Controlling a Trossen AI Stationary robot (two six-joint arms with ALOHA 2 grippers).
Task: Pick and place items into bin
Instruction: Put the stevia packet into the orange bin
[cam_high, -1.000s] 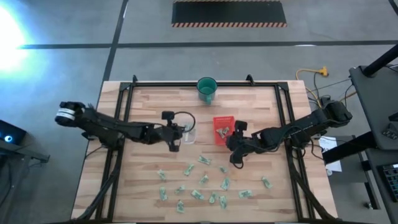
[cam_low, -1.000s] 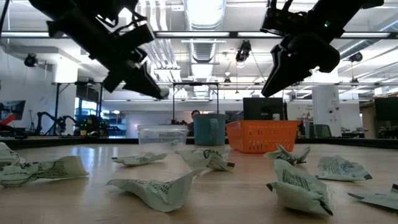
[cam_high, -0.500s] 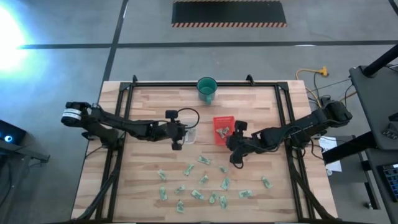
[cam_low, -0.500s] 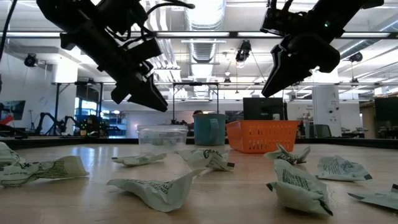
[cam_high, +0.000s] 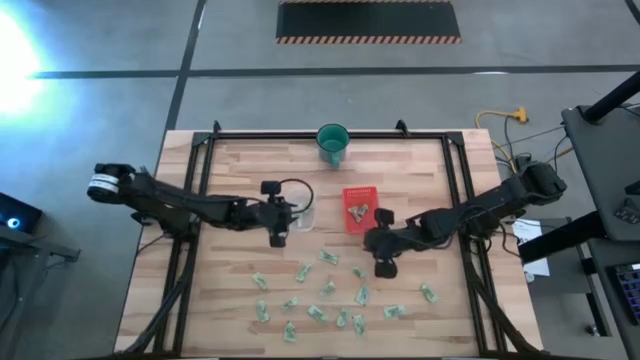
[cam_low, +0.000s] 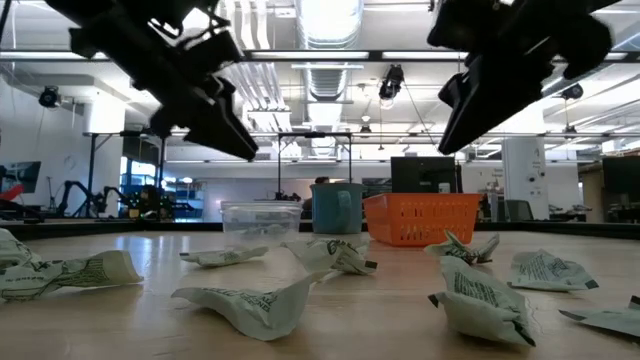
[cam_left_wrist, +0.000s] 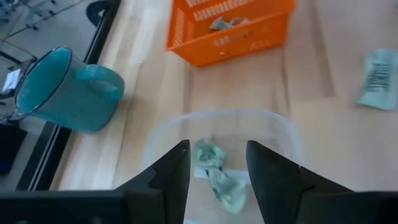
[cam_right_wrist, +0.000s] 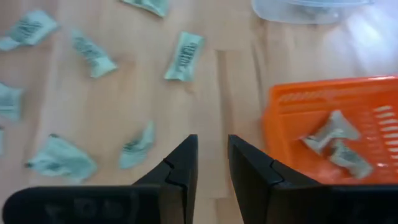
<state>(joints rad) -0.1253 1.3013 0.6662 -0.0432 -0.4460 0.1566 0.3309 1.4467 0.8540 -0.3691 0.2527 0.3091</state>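
From the high view I see my left tool (cam_high: 279, 238) hanging over the near rim of the clear container (cam_high: 300, 214) at mid-table, and my right tool (cam_high: 383, 268) just in front of the orange tray (cam_high: 358, 208), between the tray and the scatter of items (cam_high: 330, 290). Those pale green-and-white pieces lie loose across the front half of the table (cam_high: 230, 170); a few sit inside the tray. The teal cup (cam_high: 333, 142) stands at the far edge.

At table height, both tools hang above the wood, clear of everything. Crumpled items (cam_low: 250, 300) lie close to the lens; the clear container (cam_low: 260, 217), teal cup (cam_low: 337, 208) and orange tray (cam_low: 420, 218) line up behind them.

Through the left wrist camera, my left tool (cam_left_wrist: 217, 174) has its fingers (cam_left_wrist: 168, 180) parted with nothing between them, directly above the clear container (cam_left_wrist: 163, 134), where one item rests.

Through the right wrist camera, my right tool (cam_right_wrist: 212, 168) shows only a narrow gap and holds nothing. The orange tray (cam_right_wrist: 292, 106) lies just beside it with two items (cam_right_wrist: 339, 143) inside; more are strewn on the wood.
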